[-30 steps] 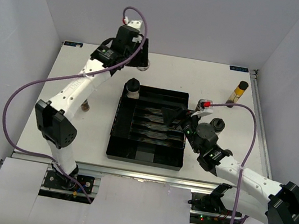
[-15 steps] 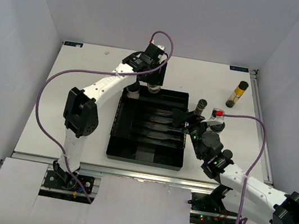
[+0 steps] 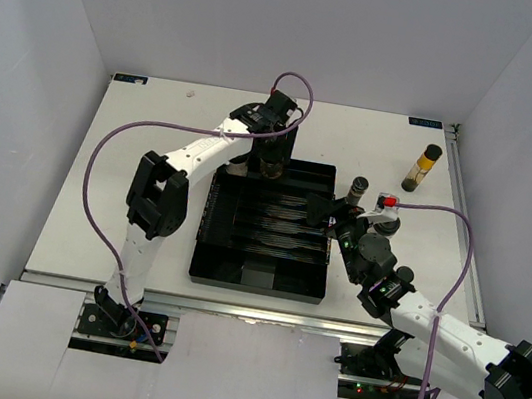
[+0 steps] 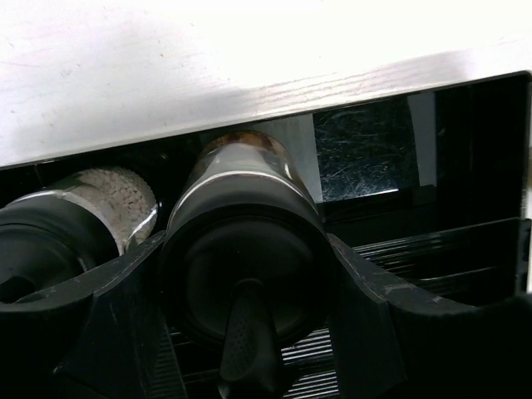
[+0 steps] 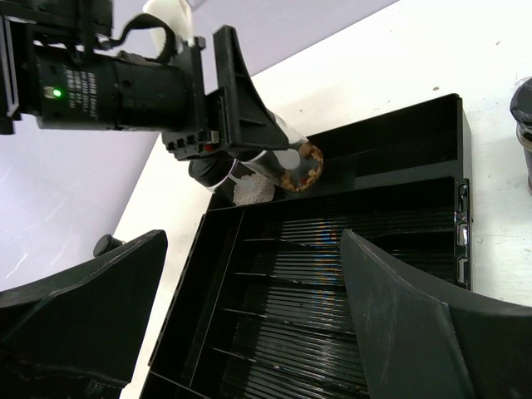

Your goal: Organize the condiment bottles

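My left gripper [image 3: 272,158] is shut on a condiment bottle [image 3: 271,169] with brownish contents. It holds the bottle by its black knobbed lid [image 4: 245,283] over the back compartment of the black tray [image 3: 202,240]. The held bottle also shows in the right wrist view [image 5: 293,169]. A second bottle with white granules [image 3: 238,163] stands just left of it in the same compartment [image 4: 104,195]. My right gripper [image 3: 325,209] is open and empty over the tray's right side [image 5: 258,307]. A slim dark-capped bottle [image 3: 358,189] and a yellowish bottle [image 3: 425,167] stand on the table to the right.
The tray's ribbed slots [image 5: 332,299] lie under my right gripper, with low dividers between them. The slim bottle shows at the right edge of the right wrist view [image 5: 524,125]. White walls close in the table on three sides.
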You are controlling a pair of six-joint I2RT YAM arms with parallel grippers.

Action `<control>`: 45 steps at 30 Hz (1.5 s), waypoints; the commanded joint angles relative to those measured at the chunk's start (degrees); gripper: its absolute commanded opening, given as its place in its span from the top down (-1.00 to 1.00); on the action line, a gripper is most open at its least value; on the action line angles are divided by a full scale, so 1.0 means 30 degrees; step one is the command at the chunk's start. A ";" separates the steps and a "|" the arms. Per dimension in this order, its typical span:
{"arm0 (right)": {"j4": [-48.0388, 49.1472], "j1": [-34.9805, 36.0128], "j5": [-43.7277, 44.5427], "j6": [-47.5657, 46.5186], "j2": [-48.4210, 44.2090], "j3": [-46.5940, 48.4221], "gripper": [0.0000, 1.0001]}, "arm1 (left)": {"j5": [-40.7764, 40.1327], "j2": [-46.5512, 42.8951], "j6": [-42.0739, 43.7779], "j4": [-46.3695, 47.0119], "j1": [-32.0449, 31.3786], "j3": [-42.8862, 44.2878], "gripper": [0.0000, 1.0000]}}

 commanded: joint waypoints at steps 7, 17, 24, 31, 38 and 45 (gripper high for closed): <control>0.0749 0.0007 0.0798 0.0006 0.0172 0.0780 -0.81 | -0.0050 -0.0044 0.0072 0.0434 -0.0085 0.0646 -0.44; -0.2710 -0.0108 0.1146 -0.0725 -0.0184 0.2643 -0.81 | 0.0253 -0.0834 0.0717 -0.1179 -0.0071 0.2121 -0.96; -1.6562 -0.0601 0.6450 -0.4421 0.0267 1.0100 -0.80 | -0.0196 -0.3795 0.0967 -0.2464 -0.0100 0.2302 -0.96; -2.0255 -0.6877 0.1736 -0.4913 0.0898 1.0764 -0.80 | -0.0837 -0.9722 -0.0005 -0.1409 -0.0071 -0.3859 -0.96; -1.9937 -1.1293 -0.2232 -0.5775 0.2619 0.9745 -0.81 | -0.2248 -1.5710 -0.0653 -0.0585 -0.0013 -0.9202 -0.96; -1.9099 -1.1954 -0.3218 -0.6038 0.4673 0.9008 -0.80 | -0.3963 -2.0404 -0.1743 0.0055 0.0046 -1.2950 -0.96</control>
